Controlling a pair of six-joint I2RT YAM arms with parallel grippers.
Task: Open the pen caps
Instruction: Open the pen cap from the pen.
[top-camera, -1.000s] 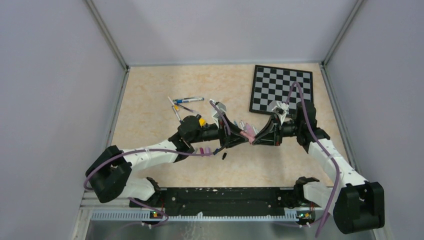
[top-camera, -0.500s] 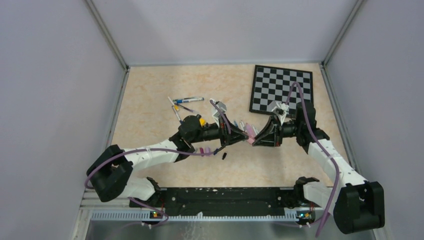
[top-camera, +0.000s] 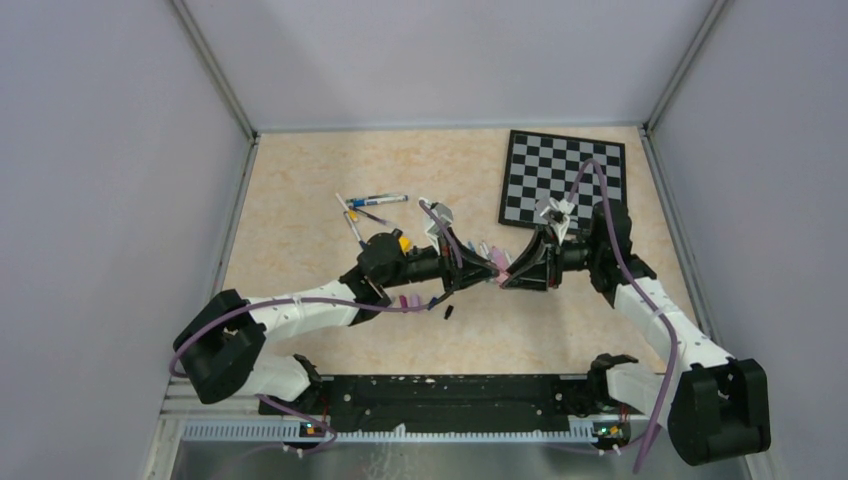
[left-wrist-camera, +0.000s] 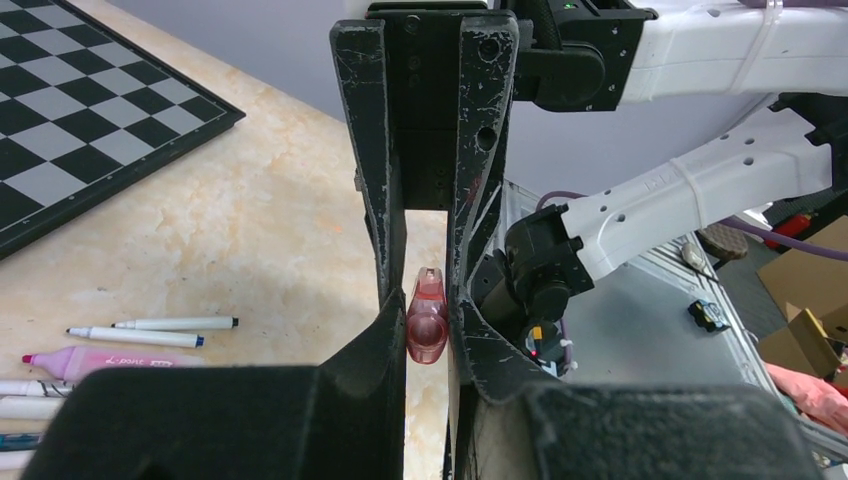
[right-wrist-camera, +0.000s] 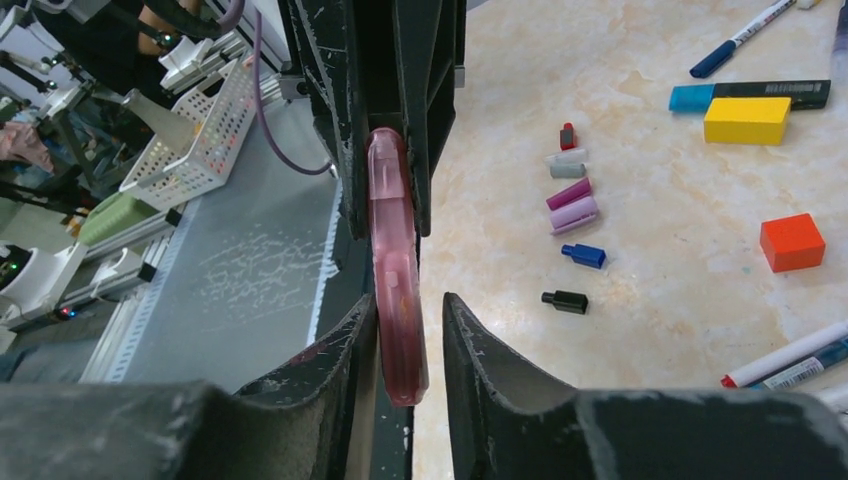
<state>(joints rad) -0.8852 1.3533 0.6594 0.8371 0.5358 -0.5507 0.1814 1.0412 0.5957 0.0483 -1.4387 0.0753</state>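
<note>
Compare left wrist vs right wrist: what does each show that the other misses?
Left wrist only: the checkerboard and a pink highlighter lying on the table. Right wrist only: loose pen caps, a yellow block and a red cube. Both: the held pink pen spanning the two grippers, with the left gripper shut on it and the right gripper open around it.

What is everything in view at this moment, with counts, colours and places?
chessboard: one, black-and-white, far right of table.
pink pen: one, pink, raised at centre.
loose caps: six, red, grey, purple, lilac, blue, black, lined up on table.
yellow block: one, yellow, near caps.
red cube: one, red, near caps.
other pens: several, mostly white, scattered on table.
left gripper: one, black, shut on pink pen.
right gripper: one, black, open around pink pen.
</note>
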